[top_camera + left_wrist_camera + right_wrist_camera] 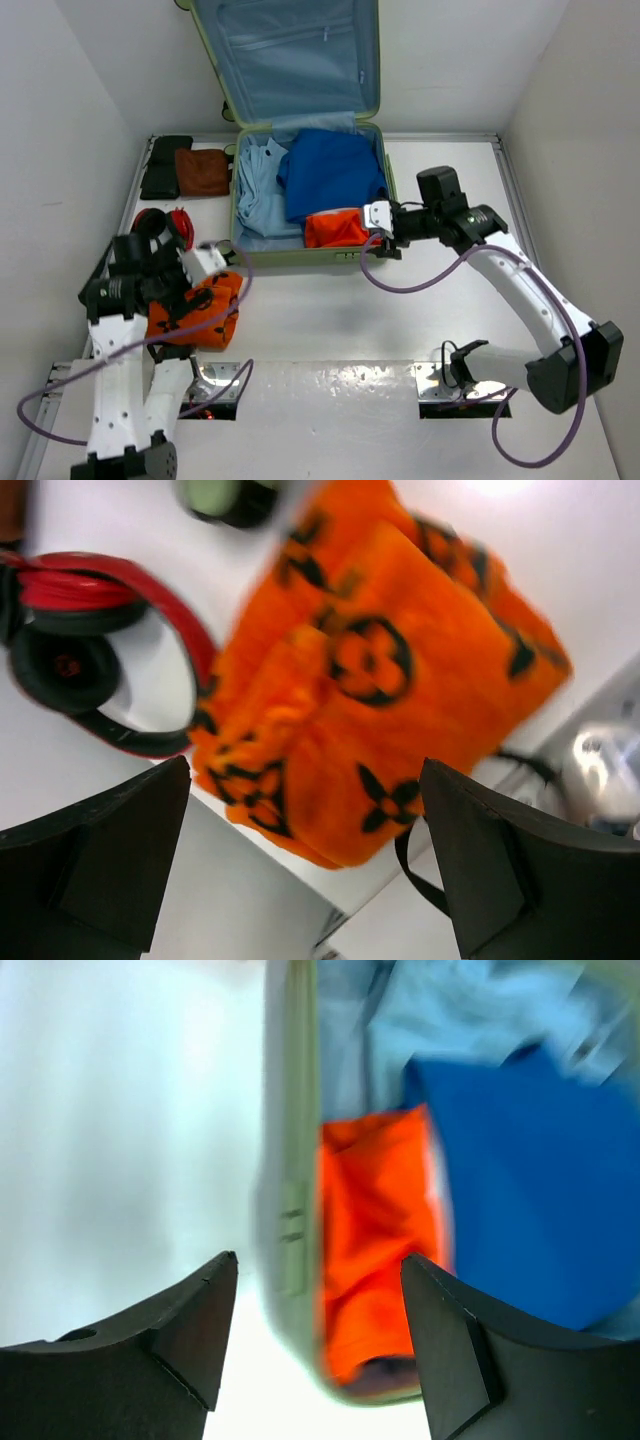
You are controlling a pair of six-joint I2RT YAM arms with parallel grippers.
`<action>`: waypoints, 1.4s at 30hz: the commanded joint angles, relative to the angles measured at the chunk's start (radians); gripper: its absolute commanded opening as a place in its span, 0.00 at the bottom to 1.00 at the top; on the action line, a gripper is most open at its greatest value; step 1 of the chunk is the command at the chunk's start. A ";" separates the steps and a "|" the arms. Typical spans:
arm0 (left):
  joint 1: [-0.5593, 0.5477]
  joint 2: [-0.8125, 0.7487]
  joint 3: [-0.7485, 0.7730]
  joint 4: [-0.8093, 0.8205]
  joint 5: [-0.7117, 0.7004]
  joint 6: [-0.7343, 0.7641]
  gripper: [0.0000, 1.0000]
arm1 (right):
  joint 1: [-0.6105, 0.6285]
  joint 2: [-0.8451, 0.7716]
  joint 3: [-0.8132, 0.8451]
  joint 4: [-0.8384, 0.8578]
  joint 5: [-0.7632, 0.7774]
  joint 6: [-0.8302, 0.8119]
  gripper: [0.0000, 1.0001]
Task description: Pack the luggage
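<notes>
The wrist views are showing spread hands: left hand (305, 780) over blurry orange flower-print fleece (380, 660), right hand (318, 1260) over pale green hard-shell suitcase (290, 1160) rim.

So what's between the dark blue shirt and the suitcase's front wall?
An orange cloth lies there, inside the luggage, beside the dark blue shirt. The top view shows it clearly, the right wrist view too.
</notes>
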 commanded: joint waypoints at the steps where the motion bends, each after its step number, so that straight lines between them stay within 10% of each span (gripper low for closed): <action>1: 0.010 -0.113 -0.133 -0.110 -0.045 0.346 1.00 | 0.008 -0.074 -0.077 0.090 0.038 0.278 0.65; 16: 0.010 0.338 -0.080 0.097 0.197 0.428 1.00 | 0.018 -0.229 -0.292 0.092 0.118 0.383 0.65; 38: -0.009 0.850 -0.165 0.459 0.092 0.397 1.00 | 0.001 -0.120 -0.209 0.040 0.141 0.341 0.64; 40: -0.009 0.860 -0.165 0.459 0.081 0.406 0.76 | 0.001 -0.125 -0.205 0.035 0.143 0.335 0.63; 42: -0.020 0.869 -0.155 0.440 0.081 0.416 0.32 | 0.001 -0.132 -0.202 0.021 0.147 0.332 0.61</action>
